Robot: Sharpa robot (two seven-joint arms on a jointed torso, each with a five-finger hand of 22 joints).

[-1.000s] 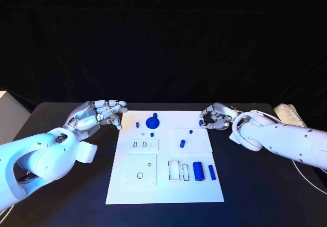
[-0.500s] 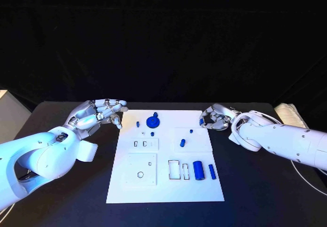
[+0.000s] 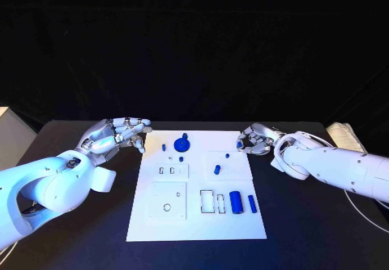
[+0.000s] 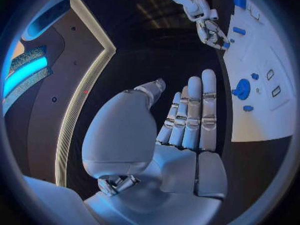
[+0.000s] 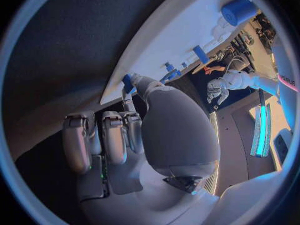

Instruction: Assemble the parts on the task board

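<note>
A black table (image 3: pixel 73 247) stands before a dark, unlit backdrop (image 3: pixel 194 56). At the table's far right corner lies a pale folded cloth (image 3: pixel 344 136), and a pale surface (image 3: pixel 12 138) stands just off its left edge. The wrist views show curved wall panels with glowing blue light strips (image 4: pixel 25 72)

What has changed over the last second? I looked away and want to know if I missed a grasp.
No grasp. The right silver hand stayed by the far right edge of the white task board and hovers just off it. The left silver hand, the round blue disc part and the large blue cylinder part stayed put.
</note>
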